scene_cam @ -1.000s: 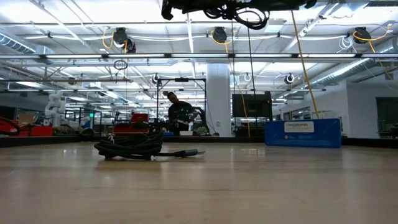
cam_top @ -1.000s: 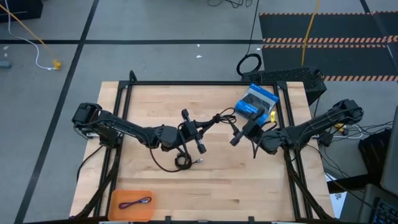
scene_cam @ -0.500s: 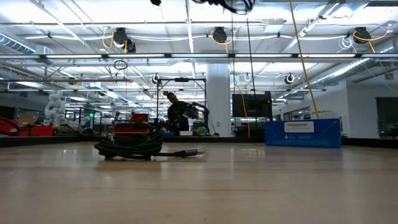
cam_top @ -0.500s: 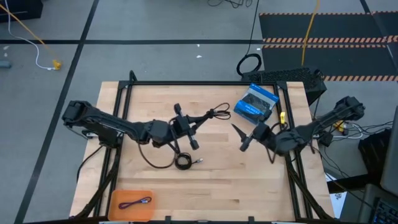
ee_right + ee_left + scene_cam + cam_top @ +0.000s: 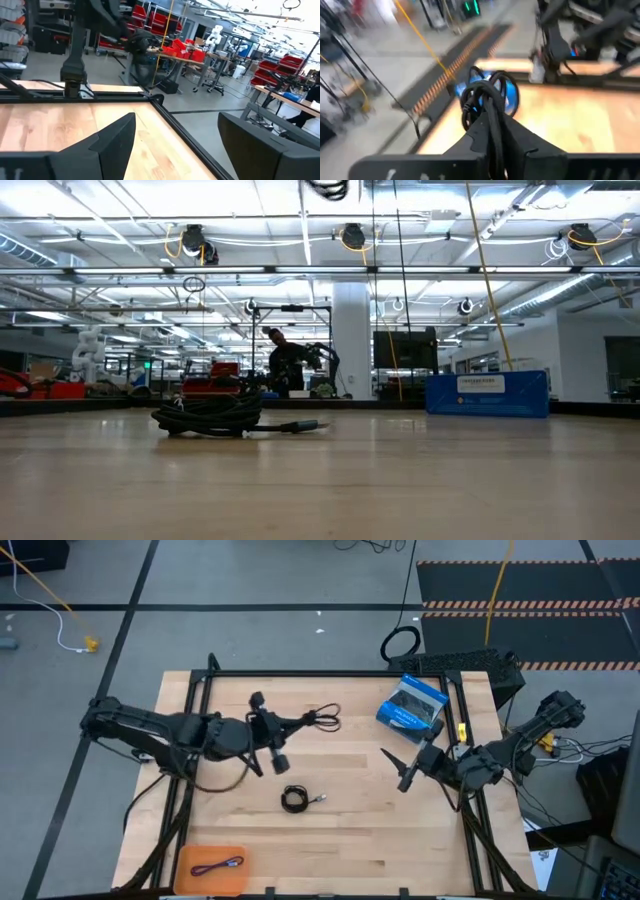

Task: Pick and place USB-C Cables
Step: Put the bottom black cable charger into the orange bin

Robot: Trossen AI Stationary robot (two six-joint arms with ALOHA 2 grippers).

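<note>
floor (image 5: 250, 580): grey concrete | ceiling lights (image 5: 352, 235): bright | red bins (image 5: 167, 25): shelved

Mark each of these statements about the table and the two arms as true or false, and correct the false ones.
1. The left tool holds a loose bundle of black cable. True.
2. The tight round coil of black cable hangs from the right tool. False: it lies on the wooden table, apart from both tools.
3. The right tool is open and holds nothing. True.
4. The folded purplish-blue cable lies on the blue packaged box. False: it rests in the orange tray at the table's near left corner.
5. The blue packaged box sits at the table's far right corner. True.
</note>
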